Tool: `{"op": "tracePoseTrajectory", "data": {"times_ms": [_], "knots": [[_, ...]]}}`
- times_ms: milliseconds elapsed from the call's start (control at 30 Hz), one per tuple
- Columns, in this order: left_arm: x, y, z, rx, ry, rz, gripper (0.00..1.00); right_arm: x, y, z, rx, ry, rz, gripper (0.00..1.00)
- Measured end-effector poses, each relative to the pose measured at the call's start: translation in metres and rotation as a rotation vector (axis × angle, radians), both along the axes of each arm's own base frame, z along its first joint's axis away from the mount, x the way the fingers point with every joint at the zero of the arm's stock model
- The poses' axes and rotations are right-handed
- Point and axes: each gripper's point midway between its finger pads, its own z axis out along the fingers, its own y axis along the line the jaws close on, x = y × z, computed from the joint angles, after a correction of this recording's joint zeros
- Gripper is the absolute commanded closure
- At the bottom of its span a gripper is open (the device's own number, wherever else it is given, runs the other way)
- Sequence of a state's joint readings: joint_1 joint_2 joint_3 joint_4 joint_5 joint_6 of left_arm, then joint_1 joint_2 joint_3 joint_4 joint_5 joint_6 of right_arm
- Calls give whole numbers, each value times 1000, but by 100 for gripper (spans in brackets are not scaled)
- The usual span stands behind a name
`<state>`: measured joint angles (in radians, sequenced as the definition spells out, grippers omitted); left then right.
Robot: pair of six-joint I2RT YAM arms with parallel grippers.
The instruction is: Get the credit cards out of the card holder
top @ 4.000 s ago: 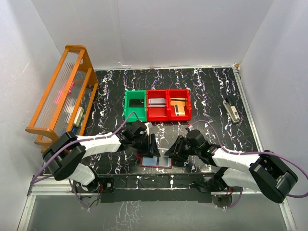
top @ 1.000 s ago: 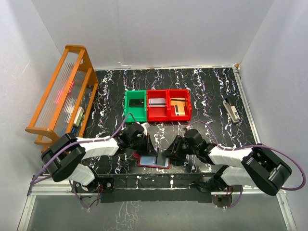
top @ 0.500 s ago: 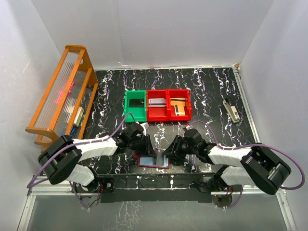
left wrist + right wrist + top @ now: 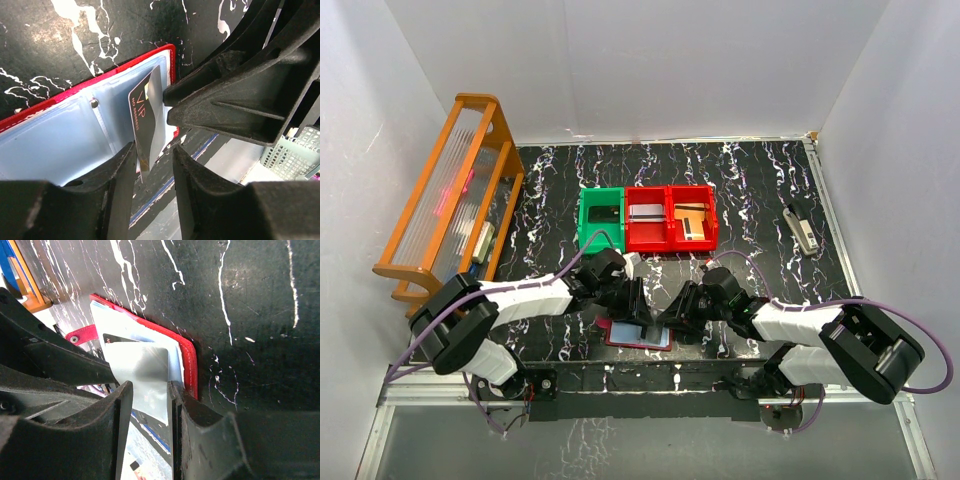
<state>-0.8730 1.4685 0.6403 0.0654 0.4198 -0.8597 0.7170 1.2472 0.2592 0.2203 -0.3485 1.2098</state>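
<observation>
From above, the card holder (image 4: 642,337) lies open on the table (image 4: 760,190) near its front edge, between the two arms. Gold and brown cards (image 4: 692,222) lie in the red bins (image 4: 670,244) behind it, so I judge most of the work is done. Both arms are bent low and inward. The left claw (image 4: 633,305) and the right claw (image 4: 670,320) meet almost tip to tip over the holder.

On the left wrist, a dark card (image 4: 147,125) stands tilted out of the pale sleeve (image 4: 60,145). Its lower end is between the left fingers (image 4: 115,200), which are close together. I cannot tell if they pinch it. I think this card is what is left to remove.

On the right wrist, a pale sheet (image 4: 142,375) sits between the narrowly parted right fingers (image 4: 195,440). Whether they grip it, I cannot tell.
</observation>
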Motion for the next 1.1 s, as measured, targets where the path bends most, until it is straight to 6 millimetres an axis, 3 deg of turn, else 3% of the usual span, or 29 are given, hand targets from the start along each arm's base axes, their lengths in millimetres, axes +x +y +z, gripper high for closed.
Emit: {"op": "tracePoseTrajectory", "data": {"times_ms": [433,767,1100], "knots": [[2,-3,5,8,-5,-21,100,0,0,0,0,1,1,66],[1,4,7,32,-17,-16,100,0,1,0,0,3,2,66],[2,-5,11,-10,1,-13,86,0,3,-1,5,8,12,70]]}}
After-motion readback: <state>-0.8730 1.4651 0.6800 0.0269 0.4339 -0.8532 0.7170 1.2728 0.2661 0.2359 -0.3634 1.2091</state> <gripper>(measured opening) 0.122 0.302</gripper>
